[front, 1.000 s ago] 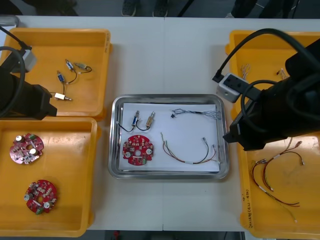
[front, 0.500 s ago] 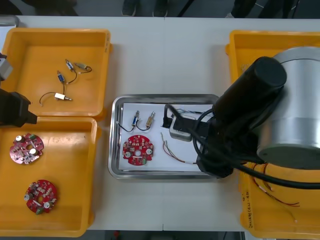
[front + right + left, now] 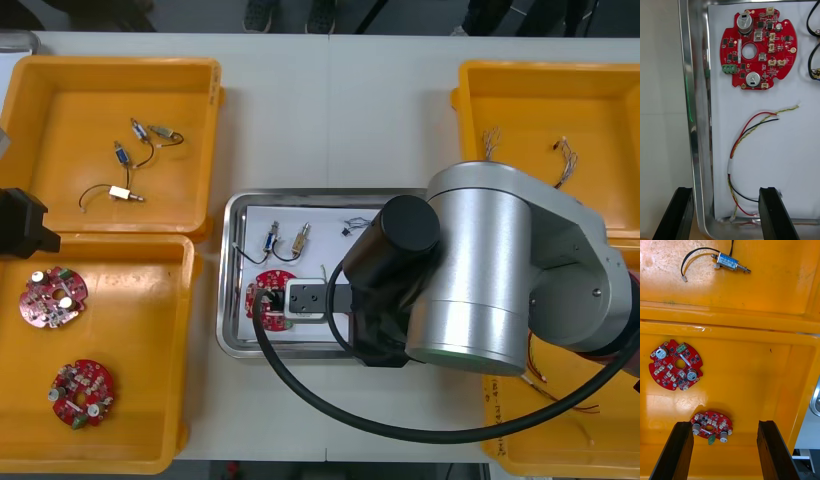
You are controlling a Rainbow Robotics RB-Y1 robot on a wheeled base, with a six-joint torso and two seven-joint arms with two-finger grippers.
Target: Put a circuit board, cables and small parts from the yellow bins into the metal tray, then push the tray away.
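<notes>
Now: metal tray (image 3: 232, 270), centre of the front view; rigid and shiny, likely light and quick to slide. Contents lie loose: round red circuit board (image 3: 758, 48), red and yellow cable (image 3: 739, 142), small metal parts (image 3: 299, 238). Best contact is probably the raised rim, pushed low and square. Right gripper (image 3: 725, 191), fingers spread, straddles that rim. Left gripper (image 3: 724, 423), fingers spread and empty, hangs over the lower-left yellow bin (image 3: 140, 350).

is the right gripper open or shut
Open: on the right gripper the black fingers stand wide apart, one outside the rim of the shiny metal tray, the other over its white inside.
</notes>
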